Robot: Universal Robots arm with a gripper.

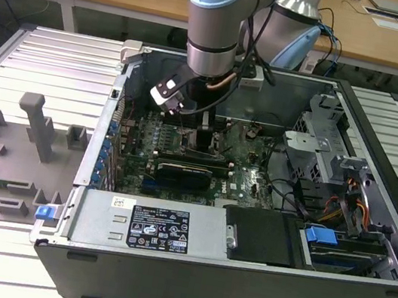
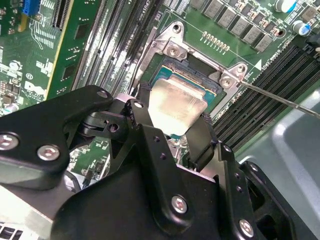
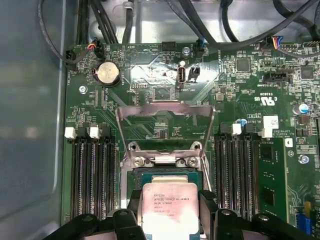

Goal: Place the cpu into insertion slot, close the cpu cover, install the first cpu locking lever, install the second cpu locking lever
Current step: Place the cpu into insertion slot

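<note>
My gripper is shut on the cpu, a pale silver square chip held by its two opposite edges between the black fingers. The cpu hangs directly over the insertion slot, whose dark frame shows past the chip's far edge. I cannot tell whether the chip touches the slot. The cpu cover, a silver frame with a cut-out centre, is swung open and stands raised at the slot's far edge. In the exterior view the gripper is lowered inside the computer case.
Long black memory slots flank the slot on both sides. A thin metal rod sticks out from one socket corner. Cables cross the case wall. Drive cage and wiring fill the exterior view's right; grey fixtures stand at its left.
</note>
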